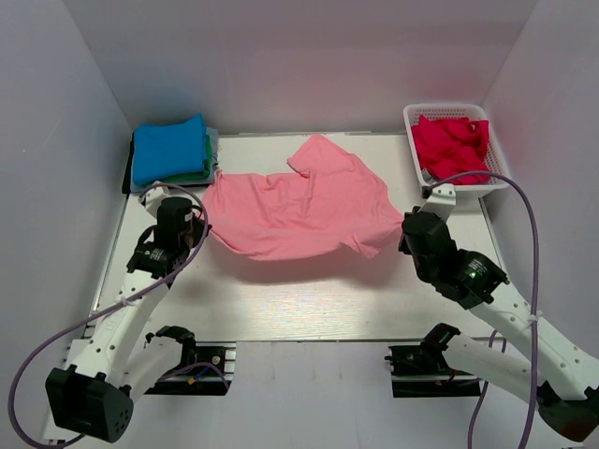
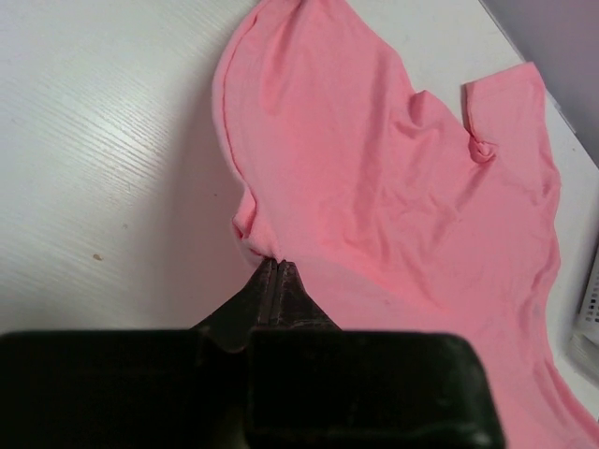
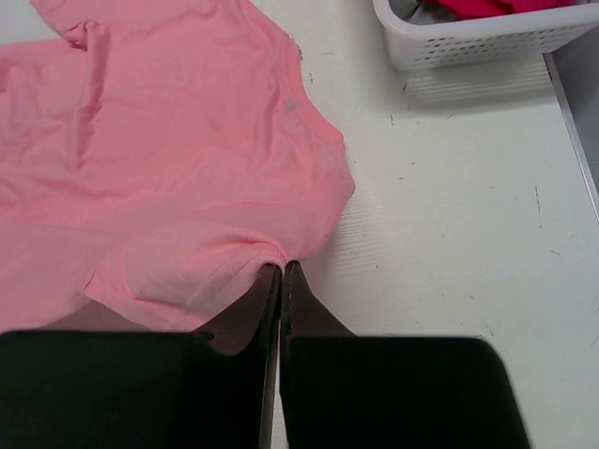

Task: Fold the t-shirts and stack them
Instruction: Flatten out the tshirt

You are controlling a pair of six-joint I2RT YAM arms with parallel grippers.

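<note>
The salmon pink t-shirt [image 1: 299, 208] hangs stretched between my two grippers above the middle of the table, its near edge lifted and casting a shadow. My left gripper [image 1: 201, 217] is shut on the shirt's left edge, with cloth pinched at its tips in the left wrist view [image 2: 271, 260]. My right gripper [image 1: 402, 227] is shut on the right sleeve hem, seen in the right wrist view [image 3: 282, 266]. The shirt partly fills both wrist views [image 2: 402, 187] [image 3: 168, 159]. A bright blue t-shirt [image 1: 169, 148] lies folded on a green one [image 1: 178, 177] at the back left. Crimson red t-shirts [image 1: 451, 146] lie in the basket.
The white lattice basket [image 1: 456, 190] stands at the back right corner, also showing in the right wrist view [image 3: 468, 42]. Grey walls enclose the table on the left, back and right. Bare white tabletop [image 1: 309, 299] lies in front of the shirt.
</note>
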